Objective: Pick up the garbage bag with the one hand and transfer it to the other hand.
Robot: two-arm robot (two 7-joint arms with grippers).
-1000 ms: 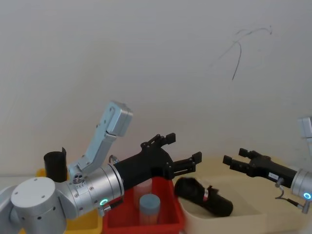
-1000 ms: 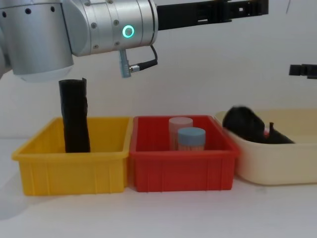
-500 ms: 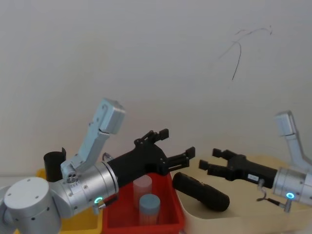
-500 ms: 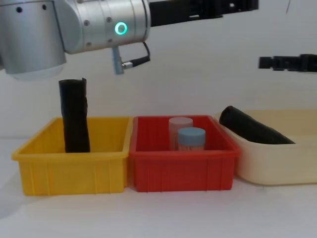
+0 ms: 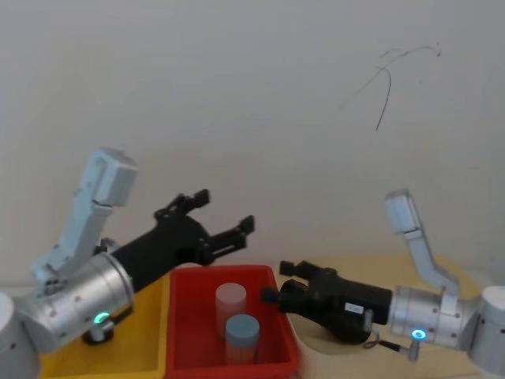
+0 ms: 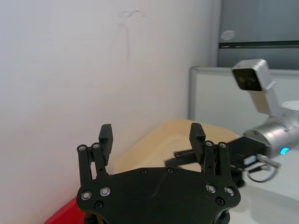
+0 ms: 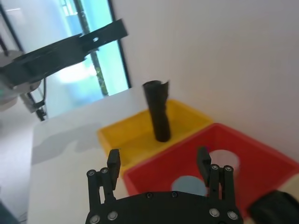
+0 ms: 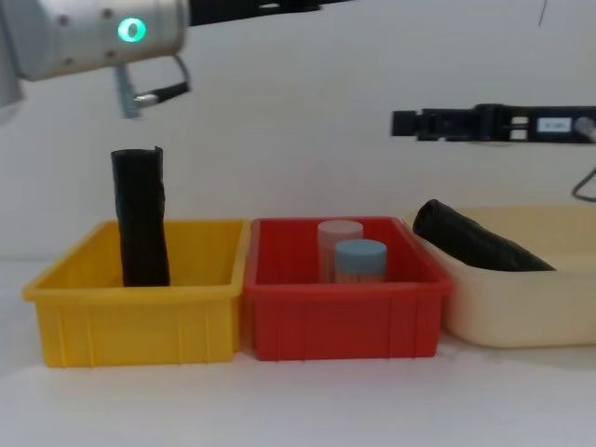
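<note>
While unheld, garbage bag (image 8: 475,240) in beige tub (image 8: 521,307)

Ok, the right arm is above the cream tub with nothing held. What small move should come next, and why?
Probably lower the right gripper toward the garbage bag. Its fingers are open and it hovers well above the roll, which lies tilted in the cream tub with its upper end by the rim. The left gripper, also open, is high and drawing away to the left.
</note>
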